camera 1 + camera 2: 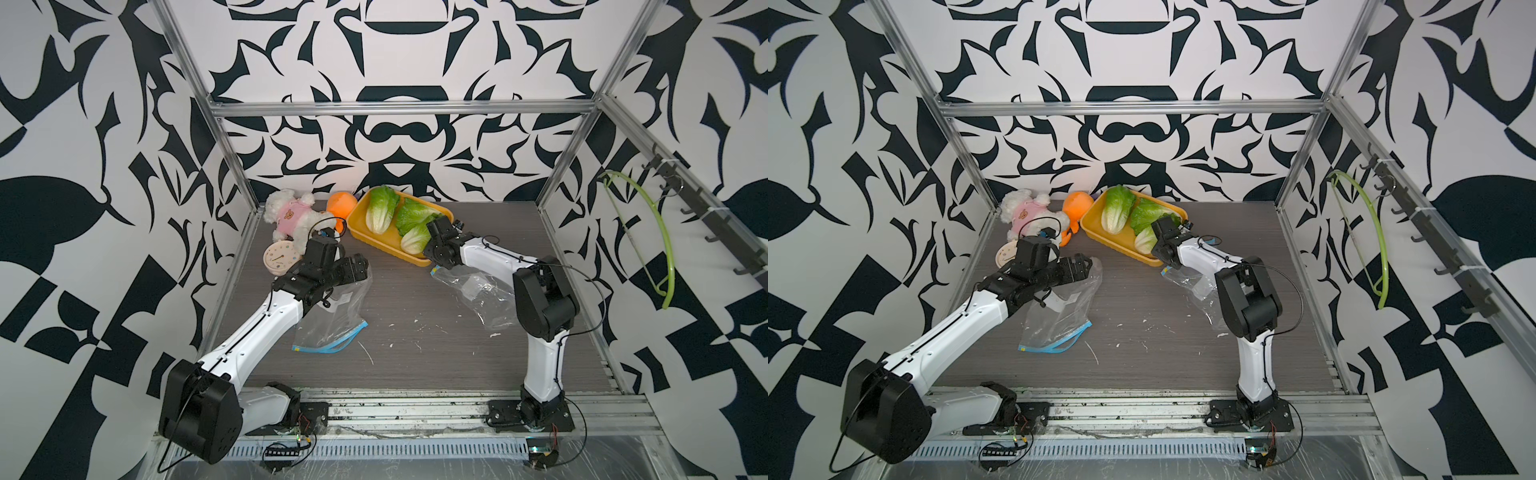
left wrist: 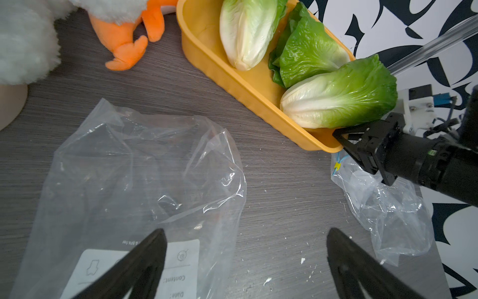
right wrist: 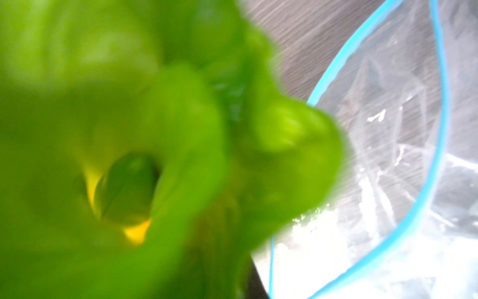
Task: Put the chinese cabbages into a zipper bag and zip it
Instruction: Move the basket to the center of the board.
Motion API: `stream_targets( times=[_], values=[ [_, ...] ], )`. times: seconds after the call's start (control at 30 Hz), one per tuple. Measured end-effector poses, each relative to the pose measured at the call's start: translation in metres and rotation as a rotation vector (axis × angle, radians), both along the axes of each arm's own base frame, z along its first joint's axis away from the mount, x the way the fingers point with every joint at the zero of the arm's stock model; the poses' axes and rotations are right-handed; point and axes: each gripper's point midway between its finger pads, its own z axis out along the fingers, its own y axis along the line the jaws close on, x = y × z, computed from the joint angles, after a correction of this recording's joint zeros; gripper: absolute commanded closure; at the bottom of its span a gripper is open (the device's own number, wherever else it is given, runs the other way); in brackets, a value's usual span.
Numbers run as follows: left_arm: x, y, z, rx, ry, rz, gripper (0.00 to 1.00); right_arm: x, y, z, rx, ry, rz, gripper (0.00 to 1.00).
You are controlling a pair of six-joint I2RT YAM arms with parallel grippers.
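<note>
Above the clear bag [image 2: 129, 168], left gripper [image 2: 245, 259] fingers stand wide apart, empty. Right gripper [image 2: 346, 142] fingers are beside the nearest cabbage [image 2: 336, 101]. The yellow tray [image 2: 204, 59] holds three cabbages [image 2: 245, 33].

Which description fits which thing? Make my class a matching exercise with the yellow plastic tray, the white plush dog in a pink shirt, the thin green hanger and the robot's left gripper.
1. yellow plastic tray
2. white plush dog in a pink shirt
3. thin green hanger
4. left gripper

A. open above a clear plastic zipper bag
B. hangs from the black hook rail on the wall
C. holds three green-and-white cabbage heads
D. lies next to the round cream clock

Pairs: 1-C, 2-D, 3-B, 4-A.
</note>
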Motion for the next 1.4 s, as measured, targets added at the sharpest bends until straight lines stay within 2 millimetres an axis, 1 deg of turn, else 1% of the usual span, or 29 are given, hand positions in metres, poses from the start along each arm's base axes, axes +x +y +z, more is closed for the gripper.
stream_targets(
  times=[0.17,0.27,0.5,0.6,0.67,0.8,0.9,0.97,1.03,1.13,1.23,1.3,1.4],
  values=[
    [-0.004,0.002,0.000,0.016,0.035,0.000,0.02,0.003,-0.017,-0.001,-0.021,0.022,0.074,0.86],
    [-0.008,0.004,-0.004,0.028,0.057,0.000,0.02,0.005,-0.031,-0.001,-0.039,0.037,0.111,0.86],
    [-0.016,0.011,-0.013,0.064,0.099,0.010,0.03,0.006,-0.082,-0.002,-0.110,0.080,0.166,0.88],
    [-0.018,0.014,-0.014,0.080,0.106,0.016,0.04,0.008,-0.096,0.000,-0.125,0.094,0.188,0.87],
    [-0.020,0.017,-0.016,0.093,0.112,0.020,0.04,0.010,-0.100,0.002,-0.138,0.100,0.205,0.84],
    [-0.028,0.021,-0.019,0.132,0.129,0.028,0.05,0.008,-0.106,0.004,-0.160,0.104,0.238,0.71],
    [-0.039,0.022,-0.020,0.176,0.136,0.024,0.05,0.004,-0.101,0.011,-0.151,0.101,0.265,0.60],
    [-0.047,0.021,-0.020,0.207,0.139,0.016,0.05,0.000,-0.098,0.021,-0.140,0.089,0.279,0.55],
    [-0.055,0.021,-0.019,0.231,0.139,0.012,0.05,-0.005,-0.094,0.035,-0.123,0.062,0.288,0.48],
    [-0.065,0.023,-0.013,0.237,0.133,0.018,0.05,-0.020,-0.083,0.063,-0.106,0.011,0.309,0.40],
    [-0.071,0.028,-0.007,0.229,0.129,0.046,0.04,-0.044,-0.057,0.089,-0.083,-0.042,0.360,0.36],
    [-0.075,0.033,-0.005,0.223,0.136,0.071,0.03,-0.068,-0.028,0.101,-0.061,-0.072,0.419,0.34],
    [-0.082,0.038,-0.003,0.207,0.150,0.102,0.02,-0.109,0.020,0.107,-0.021,-0.087,0.526,0.33]
  ],
)
